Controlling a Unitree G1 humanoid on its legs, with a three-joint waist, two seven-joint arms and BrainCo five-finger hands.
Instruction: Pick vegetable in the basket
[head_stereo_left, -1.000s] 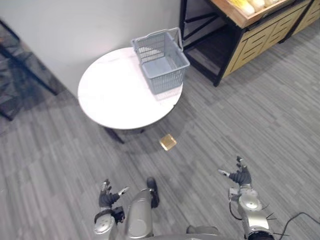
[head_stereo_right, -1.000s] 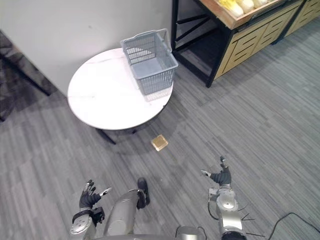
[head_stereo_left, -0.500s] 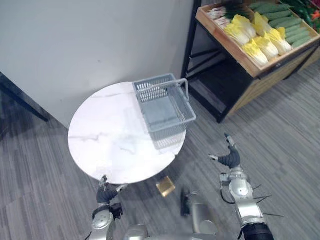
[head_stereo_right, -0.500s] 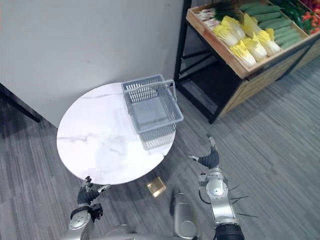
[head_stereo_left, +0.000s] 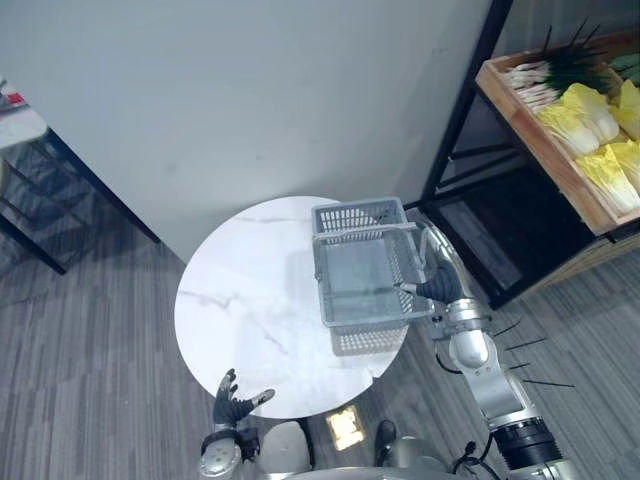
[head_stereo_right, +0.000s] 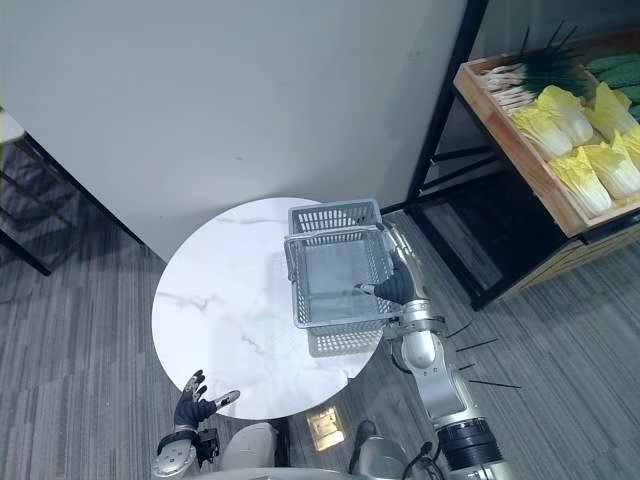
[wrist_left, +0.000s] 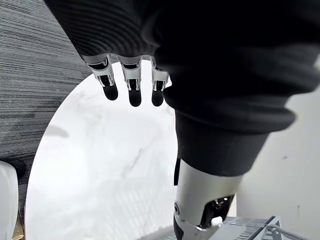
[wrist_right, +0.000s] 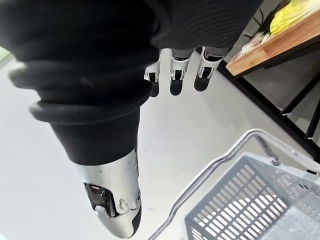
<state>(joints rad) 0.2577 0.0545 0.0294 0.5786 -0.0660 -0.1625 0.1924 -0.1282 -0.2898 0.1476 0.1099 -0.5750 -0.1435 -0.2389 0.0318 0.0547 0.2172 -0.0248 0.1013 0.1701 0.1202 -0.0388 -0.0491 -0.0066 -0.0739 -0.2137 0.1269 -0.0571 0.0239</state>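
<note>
left eye view looks down on a round white marble table (head_stereo_left: 240, 310) standing on grey striped floor (head_stereo_left: 90, 340) before a plain pale wall. a grey plastic basket (head_stereo_left: 368, 340) with slotted walls sits on the table's right part, near the edge. nothing lies inside it, and its handle (head_stereo_left: 365, 233) is tilted towards the far wall.

the right hand (head_stereo_left: 440, 288) hangs just beside the basket's right rim. its fingers are straight and point away from the robot, and its thumb reaches sideways over the rim. whether it touches the basket cannot be told. in the right wrist view the fingers (wrist_right: 172, 75) are stretched out in a row, the thumb (wrist_right: 117, 200) stands apart from them, and they hold nothing; the basket's handle and slotted wall show past them.

the left hand (head_stereo_left: 232, 408) is low, at the table's near edge, with its fingers spread and nothing in them. the left wrist view shows its straight fingers (wrist_left: 132, 87) above the white tabletop.

the vegetables are well apart from the basket, in a wooden tray (head_stereo_left: 545, 165) on a black-framed shelf at the far right: pale yellow cabbages (head_stereo_left: 590, 125) lie side by side, with a bunch of green onions (head_stereo_left: 545, 75) beyond them.

a small tan object (head_stereo_left: 347, 428) lies on the floor by the table's near edge.
</note>
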